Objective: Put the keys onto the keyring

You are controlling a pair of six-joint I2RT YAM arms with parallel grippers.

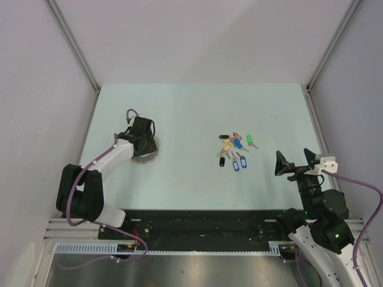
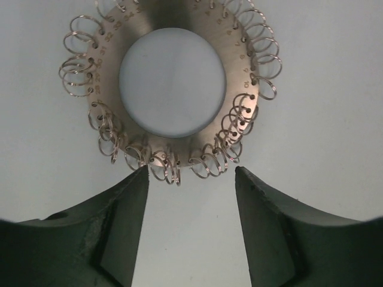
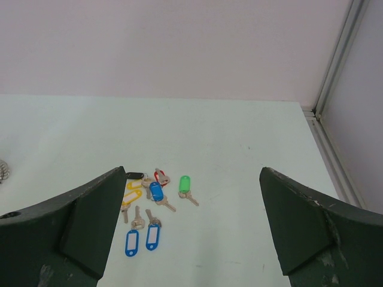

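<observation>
Top external view, from the left: flat grey-brown metal keyring [image 1: 145, 158] [image 2: 236, 89], a disc with wide round hole and thin wire loops [image 2: 81, 66] fringing its rim, lies on the pale worktop [image 1: 191, 113] beneath the downward-pointing left fingers [image 2: 119, 227], partly parted, gripping nothing. Small plastic-tagged keys [image 1: 234, 149] [image 3: 152, 203] cluster centre-right; the raised right fingers [image 1: 280, 162] [image 3: 78, 233] gape wide, empty.

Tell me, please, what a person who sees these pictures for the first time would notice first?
The keyring: a flat metal disc with a wide hole and many small wire loops round its edge, on the left side of the table, just beyond the tips of the open left claw. Then the keys, a small cluster of blue, green, yellow, black and red tags right of centre, untouched.
</observation>
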